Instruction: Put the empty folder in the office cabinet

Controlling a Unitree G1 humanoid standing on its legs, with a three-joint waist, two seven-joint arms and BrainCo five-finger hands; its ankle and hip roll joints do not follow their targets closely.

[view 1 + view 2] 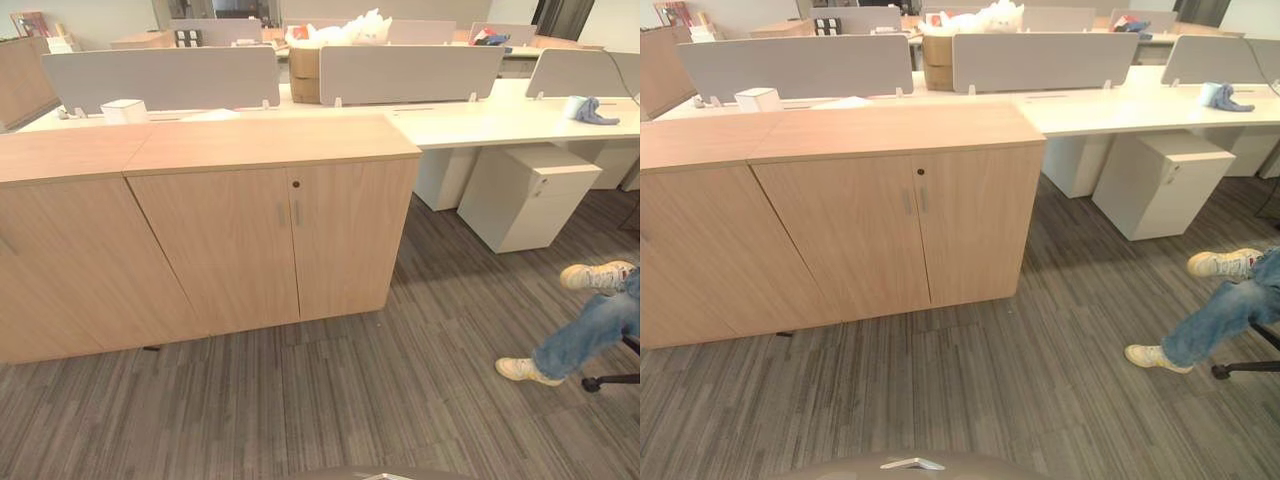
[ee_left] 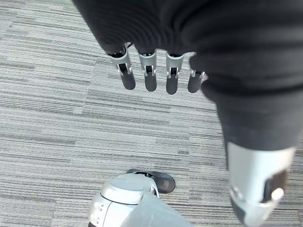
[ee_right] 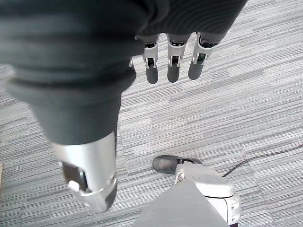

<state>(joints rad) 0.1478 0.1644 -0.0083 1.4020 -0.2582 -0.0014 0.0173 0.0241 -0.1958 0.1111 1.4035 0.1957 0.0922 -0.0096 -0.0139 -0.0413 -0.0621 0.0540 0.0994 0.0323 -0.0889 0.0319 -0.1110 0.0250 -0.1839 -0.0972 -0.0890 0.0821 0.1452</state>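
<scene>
Faces the office cabinet (image 1: 270, 230), both doors closed, just before the white counter (image 1: 500, 120), hangs left hand (image 2: 150, 78) and right hand (image 3: 173, 68) released, fingers straight, over the carpet floor (image 1: 350, 400), cannot tell where the folder is.

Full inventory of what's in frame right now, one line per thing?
Office cabinet: one, light wood, two doors shut, centre, standing on the carpet.
Second cabinet: one, light wood, adjoining on the left.
Desk: one, white, behind the cabinets.
Desk dividers: three, grey, upright along the desk.
Drawer pedestal: one, white, under the desk at right.
Small box: one, white, on the desk at left.
Blue cloth: one, on the desk at far right.
Cardboard box: one, brown, behind the dividers.
Person's legs: jeans, pale shoes, right edge.
Left hand: fingers straight, over the carpet.
Right hand: fingers straight, over the carpet.
</scene>
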